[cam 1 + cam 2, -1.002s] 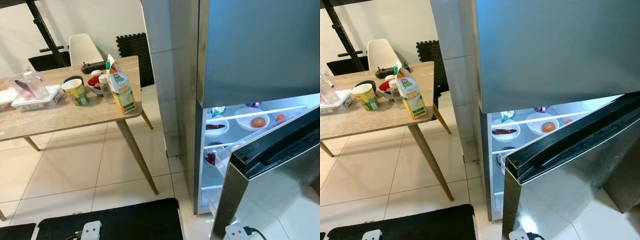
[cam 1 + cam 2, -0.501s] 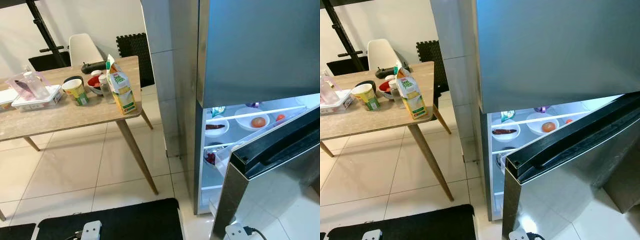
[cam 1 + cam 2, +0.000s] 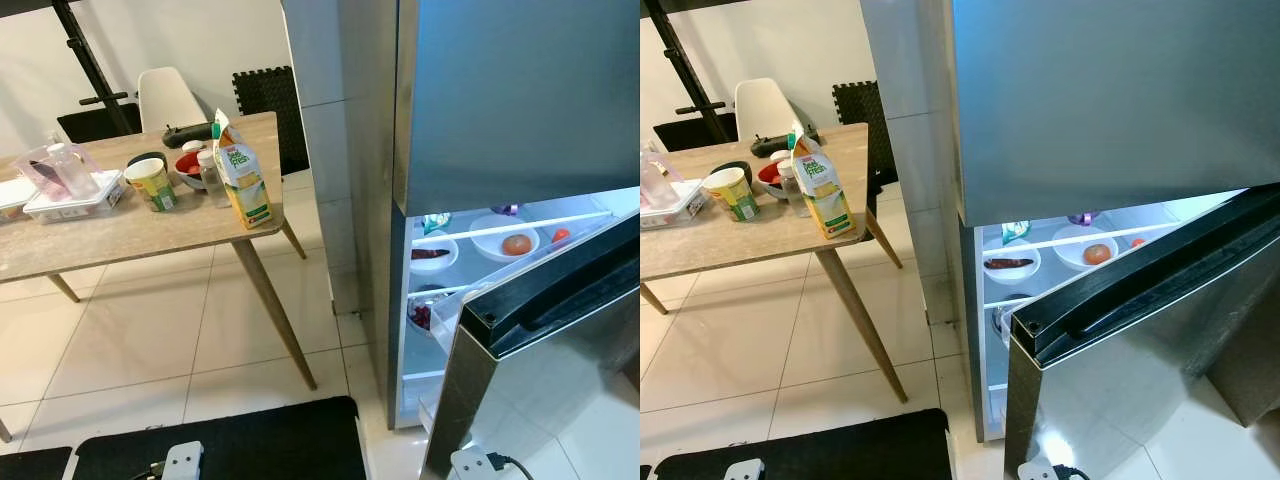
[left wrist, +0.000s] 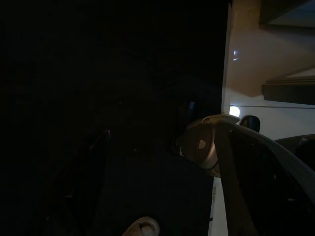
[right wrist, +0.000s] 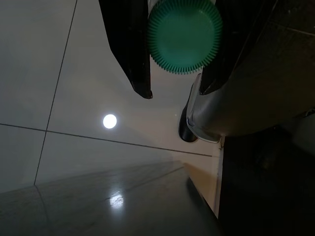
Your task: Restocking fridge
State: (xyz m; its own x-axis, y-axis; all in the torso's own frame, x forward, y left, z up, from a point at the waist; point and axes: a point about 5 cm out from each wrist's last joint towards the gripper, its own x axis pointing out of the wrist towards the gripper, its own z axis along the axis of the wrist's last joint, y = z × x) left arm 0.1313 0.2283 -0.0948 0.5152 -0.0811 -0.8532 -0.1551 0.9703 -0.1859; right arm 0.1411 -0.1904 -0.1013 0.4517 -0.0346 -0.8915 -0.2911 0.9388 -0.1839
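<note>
**Fridge door open, green-capped bottle held in the right gripper**

On the left stands a wooden table (image 3: 110,235) carrying a clear plastic box (image 3: 75,200), a green-labelled cup (image 3: 152,184), a red bowl (image 3: 187,165), a small clear bottle (image 3: 211,178) and, near the table's right edge, a juice carton (image 3: 243,172) standing upright. A white chair (image 3: 168,98) sits behind the table.

To the right is the fridge (image 3: 520,100). Its lower door (image 3: 545,350) is swung open towards the camera, and the lit shelves inside hold a white bowl with something dark in it (image 3: 433,253), a plate with a tomato (image 3: 516,243) and a dish of dark red food lower down (image 3: 422,316).

The left gripper hangs in shade over a dark mat; whether its fingers are apart or together cannot be made out.

The right gripper (image 5: 174,91) hangs above pale floor tiles, its two black fingers closed against the sides of a bottle with a ribbed green cap (image 5: 184,37).
</note>
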